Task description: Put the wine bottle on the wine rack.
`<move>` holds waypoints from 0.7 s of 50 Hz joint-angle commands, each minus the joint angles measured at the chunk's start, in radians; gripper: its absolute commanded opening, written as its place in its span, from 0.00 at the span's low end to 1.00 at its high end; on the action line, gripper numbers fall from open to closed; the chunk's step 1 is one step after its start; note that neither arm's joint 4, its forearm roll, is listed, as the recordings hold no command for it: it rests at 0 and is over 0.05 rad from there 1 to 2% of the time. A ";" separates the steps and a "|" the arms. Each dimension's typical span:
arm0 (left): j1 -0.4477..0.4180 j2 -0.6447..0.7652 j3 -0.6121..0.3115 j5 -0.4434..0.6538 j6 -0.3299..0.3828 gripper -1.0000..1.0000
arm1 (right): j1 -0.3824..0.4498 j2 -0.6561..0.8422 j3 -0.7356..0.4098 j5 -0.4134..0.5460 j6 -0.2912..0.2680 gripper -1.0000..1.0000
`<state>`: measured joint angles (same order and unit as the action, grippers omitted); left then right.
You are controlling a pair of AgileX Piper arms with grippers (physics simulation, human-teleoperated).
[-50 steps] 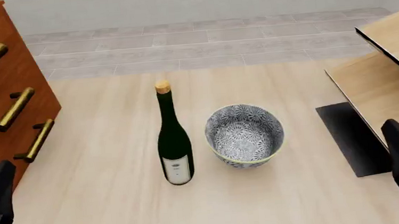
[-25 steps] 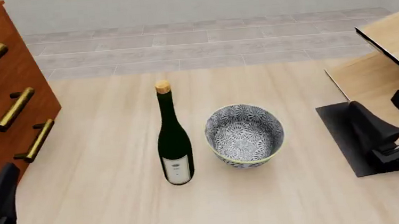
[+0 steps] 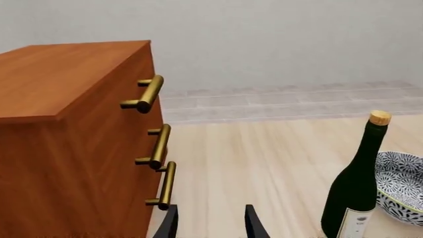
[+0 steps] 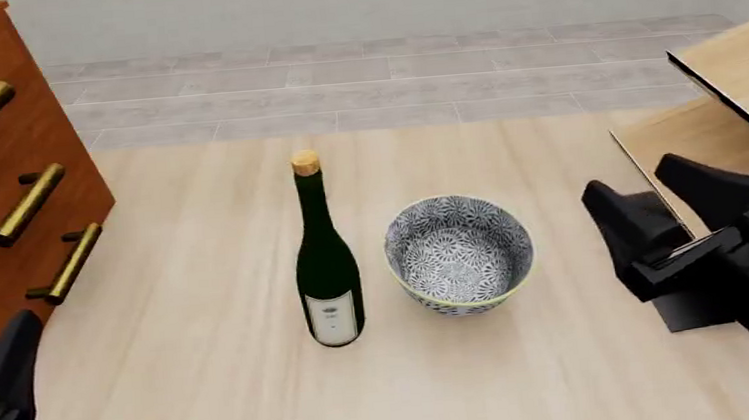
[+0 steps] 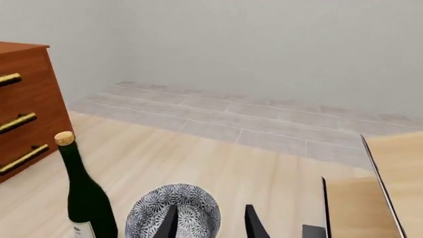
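The wine bottle (image 4: 327,269), dark green with a tan cork and white label, stands upright at the table's middle, left of the bowl. It also shows in the left wrist view (image 3: 355,186) and the right wrist view (image 5: 84,198). The pale-wood wine rack (image 4: 729,122) with its black base plate stands at the right edge; it shows in the right wrist view (image 5: 360,208) too. My right gripper (image 4: 662,202) is open and empty, right of the bowl and in front of the rack. My left gripper (image 3: 210,223) is open and empty at the near left, beside the cabinet.
A patterned grey-blue bowl (image 4: 458,254) stands just right of the bottle. A reddish-brown drawer cabinet (image 4: 3,169) with brass handles fills the left side. A grey tiled strip (image 4: 391,78) runs along the table's far side.
My right gripper has moved left and forward from the near right corner towards the bowl, and now stands in front of the rack. The left gripper has barely shifted. The bottle has not moved.
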<state>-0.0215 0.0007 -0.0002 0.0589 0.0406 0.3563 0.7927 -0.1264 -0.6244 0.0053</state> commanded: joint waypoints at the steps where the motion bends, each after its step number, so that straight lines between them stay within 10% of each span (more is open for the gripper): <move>1: -0.007 0.000 0.000 0.007 -0.004 1.00 | 0.050 0.100 -0.040 -0.028 0.028 1.00; 35: 0.015 0.001 0.000 0.006 -0.002 1.00 | 0.214 0.264 -0.214 0.079 0.048 1.00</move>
<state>-0.0116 0.0018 -0.0001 0.0653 0.0398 0.5259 1.0216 -0.2993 -0.5749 0.0420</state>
